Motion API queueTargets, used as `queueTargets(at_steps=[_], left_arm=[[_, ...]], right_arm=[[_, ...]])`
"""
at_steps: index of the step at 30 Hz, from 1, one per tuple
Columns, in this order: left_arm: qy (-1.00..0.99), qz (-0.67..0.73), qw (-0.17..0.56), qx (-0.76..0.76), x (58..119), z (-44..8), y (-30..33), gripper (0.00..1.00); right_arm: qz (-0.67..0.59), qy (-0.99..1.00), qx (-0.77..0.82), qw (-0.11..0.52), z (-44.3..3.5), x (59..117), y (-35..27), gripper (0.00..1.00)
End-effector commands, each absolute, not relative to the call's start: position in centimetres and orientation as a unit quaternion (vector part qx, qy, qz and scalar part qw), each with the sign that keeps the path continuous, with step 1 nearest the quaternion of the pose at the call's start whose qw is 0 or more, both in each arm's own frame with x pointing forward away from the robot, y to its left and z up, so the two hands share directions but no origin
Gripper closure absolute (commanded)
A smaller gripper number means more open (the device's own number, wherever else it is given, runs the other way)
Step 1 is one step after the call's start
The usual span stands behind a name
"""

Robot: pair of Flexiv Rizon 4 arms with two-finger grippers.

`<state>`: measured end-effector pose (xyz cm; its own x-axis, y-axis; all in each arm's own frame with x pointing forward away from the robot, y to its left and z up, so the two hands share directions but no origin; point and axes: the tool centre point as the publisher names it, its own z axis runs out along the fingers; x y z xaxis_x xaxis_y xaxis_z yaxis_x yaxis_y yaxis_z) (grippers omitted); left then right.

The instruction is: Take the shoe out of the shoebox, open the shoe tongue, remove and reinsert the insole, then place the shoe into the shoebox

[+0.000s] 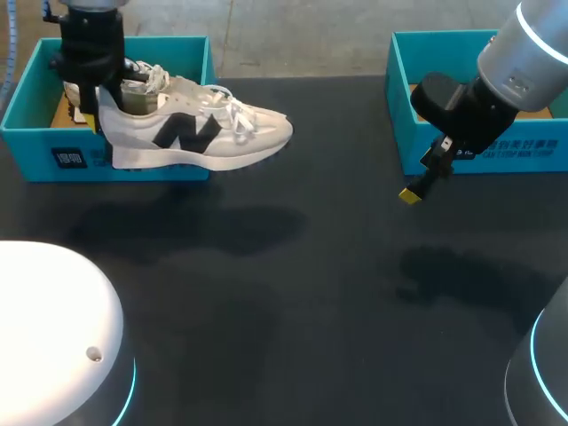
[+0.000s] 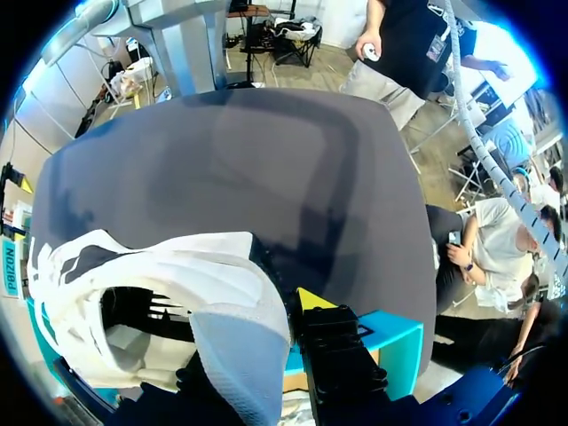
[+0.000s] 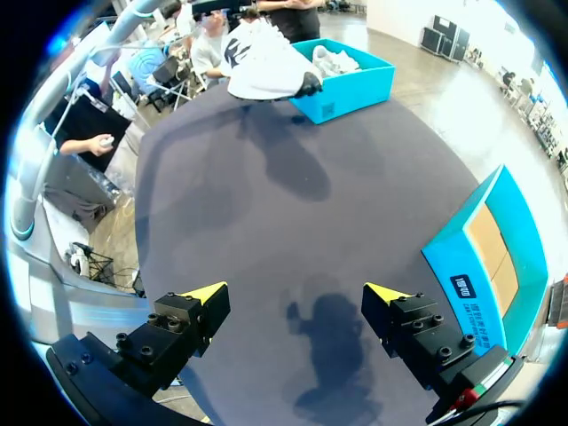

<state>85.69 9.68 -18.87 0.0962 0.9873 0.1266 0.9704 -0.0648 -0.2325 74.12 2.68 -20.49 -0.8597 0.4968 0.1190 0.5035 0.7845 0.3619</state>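
The left arm (image 1: pixel 89 35) comes in at the far left corner and stands nearly upright over the open blue shoebox (image 1: pixel 44 153), its wrist pointing straight down. The left gripper (image 1: pixel 106 108) is closed on the heel of the white shoe (image 1: pixel 200 133): one yellow-tipped finger (image 2: pixel 311 299) presses the outside of the heel, and the other goes down into the shoe's opening, so the heel wall is pinched between them. The fingers stand only as far apart as the heel is thick.

The shoe hangs from that grip, roughly level, sole down, with its dark letter on the near side. Its heel is over the shoebox and its toe points right, out past the box's right wall and above the black bench (image 1: pixel 293 284). From the right wrist view the shoe shows clear of the bench, with its shadow lying on the surface below it. The white laces lie loosely over the front of the shoe.

The right arm (image 1: pixel 524 62) comes in from the far right corner and slopes down toward the middle. It ends just in front of a second blue box (image 1: pixel 497 155) that sits at the far right of the bench. The right gripper (image 3: pixel 295 297) is spread wide and holds nothing – only bare bench and its own shadow show between the two yellow tips, and it hangs above the surface without touching it or the box beside it
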Motion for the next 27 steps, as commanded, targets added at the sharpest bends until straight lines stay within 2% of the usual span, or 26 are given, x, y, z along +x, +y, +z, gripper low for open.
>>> queueTargets(at_steps=[1, 27], left_arm=[[-0.67, 0.032, 0.133, -0.73, 85.4, -18.6, 8.7, 1.0], [-0.677, 0.03, 0.119, -0.725, 81.8, -19.2, 0.3, 1.0]], right_arm=[[-0.193, -0.945, -0.265, 0.009, -20.5, 74.2, 2.7, 0.0], [-0.193, -0.945, -0.265, 0.009, -20.5, 74.2, 2.7, 0.0]])
